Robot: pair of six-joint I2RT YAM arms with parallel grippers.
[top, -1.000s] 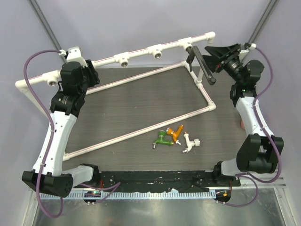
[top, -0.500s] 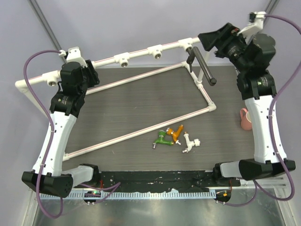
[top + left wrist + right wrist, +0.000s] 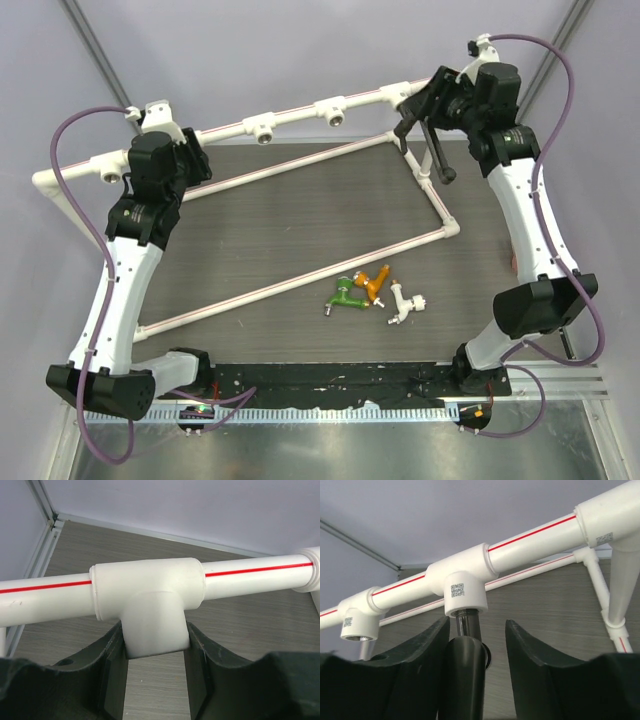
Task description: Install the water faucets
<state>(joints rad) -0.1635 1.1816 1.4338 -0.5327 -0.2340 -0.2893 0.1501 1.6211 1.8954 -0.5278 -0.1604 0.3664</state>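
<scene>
counter (image 3: 300, 220): pipe frame (image 3: 330, 108) spans far half | long-tube faucet (image 3: 438, 150) in right tee socket (image 3: 465, 595) at far right, between right fingers (image 3: 535, 655) | three stubby faucets (image 3: 375, 283) clustered near front, right of centre, before frame | left fingers (image 3: 107, 680) flank left tee socket (image 3: 155, 625), touching it

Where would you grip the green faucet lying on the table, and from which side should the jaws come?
Grip the green faucet across its body, toward its lower-left end in the overhead view, coming straight down. It lies flat on the table, and the orange faucet crowds its upper-right end, so that side probably leaves less room for the jaws.
</scene>
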